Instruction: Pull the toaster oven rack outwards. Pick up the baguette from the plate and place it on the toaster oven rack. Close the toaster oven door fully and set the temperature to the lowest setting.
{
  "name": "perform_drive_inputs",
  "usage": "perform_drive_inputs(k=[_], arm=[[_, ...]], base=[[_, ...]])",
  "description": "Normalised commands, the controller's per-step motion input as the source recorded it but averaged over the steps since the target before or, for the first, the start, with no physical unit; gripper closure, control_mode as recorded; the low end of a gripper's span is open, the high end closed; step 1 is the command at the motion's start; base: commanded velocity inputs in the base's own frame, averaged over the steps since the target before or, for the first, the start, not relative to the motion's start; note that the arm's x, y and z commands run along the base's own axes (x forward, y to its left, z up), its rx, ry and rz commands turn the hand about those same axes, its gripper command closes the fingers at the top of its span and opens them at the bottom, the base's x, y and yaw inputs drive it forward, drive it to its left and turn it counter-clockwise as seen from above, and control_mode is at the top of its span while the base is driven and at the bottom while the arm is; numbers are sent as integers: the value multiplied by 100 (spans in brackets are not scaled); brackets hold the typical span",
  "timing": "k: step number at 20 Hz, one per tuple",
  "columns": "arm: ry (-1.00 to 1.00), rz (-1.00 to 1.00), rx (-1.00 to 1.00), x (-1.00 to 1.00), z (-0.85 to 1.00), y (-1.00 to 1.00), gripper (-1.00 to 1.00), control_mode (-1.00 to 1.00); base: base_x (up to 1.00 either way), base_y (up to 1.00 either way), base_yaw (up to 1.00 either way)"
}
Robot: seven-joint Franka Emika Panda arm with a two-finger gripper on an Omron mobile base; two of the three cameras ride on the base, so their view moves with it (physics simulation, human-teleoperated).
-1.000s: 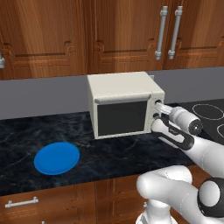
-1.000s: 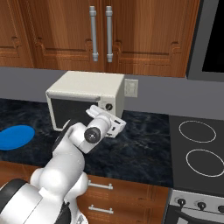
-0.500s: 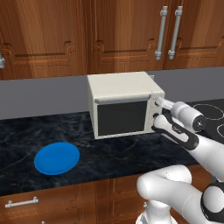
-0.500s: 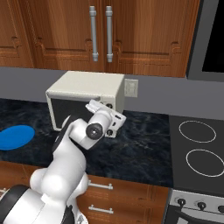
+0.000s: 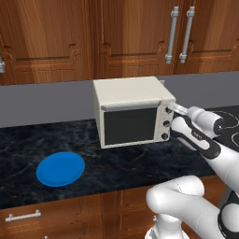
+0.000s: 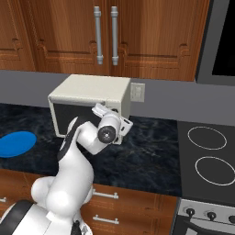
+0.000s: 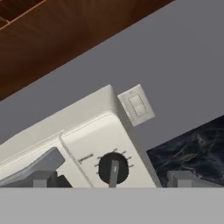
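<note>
The cream toaster oven (image 5: 126, 91) stands on the dark counter with its toaster oven door (image 5: 130, 127) shut, dark glass facing out. The toaster oven rack and the baguette are hidden. The blue plate (image 5: 60, 168) lies bare to the oven's left. My gripper (image 5: 174, 109) is open at the top knob (image 5: 168, 110) of the right panel. In the hand view that knob (image 7: 113, 168) sits centred between my spread fingertips (image 7: 43, 179), which do not touch it. From the right base view my gripper (image 6: 110, 115) is against the oven's (image 6: 87, 94) front right corner, with the plate (image 6: 16, 143) at the far left.
A wall outlet (image 6: 137, 92) sits just right of the oven. Stove burners (image 6: 206, 137) lie to the right on the cooktop. Wooden cabinets with metal handles (image 5: 173, 35) hang above. Two lower knobs (image 5: 165, 123) run down the panel under my hand.
My gripper has risen along the oven's right panel and moved to the right, from beside the middle knob to the top knob. Its jaws stay wide. The oven and plate have not moved.
</note>
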Motion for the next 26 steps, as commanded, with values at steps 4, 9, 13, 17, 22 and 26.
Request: perform_drive_inputs(k=[4,9,13,17,22,26], arm=[[4,4,4,0,0,-2,-100,-100],[1,0,3,0,0,0,-100,-100],[0,1,1,-1,0,4,-100,-100],[0,1,0,-7,1,29,-100,-100],[0,6,0,0,0,11,-100,-100],[0,6,0,0,0,2,-100,-100]], base=[[0,0,0],[0,0,0],[0,0,0],[0,0,0],[0,0,0],[0,0,0]])
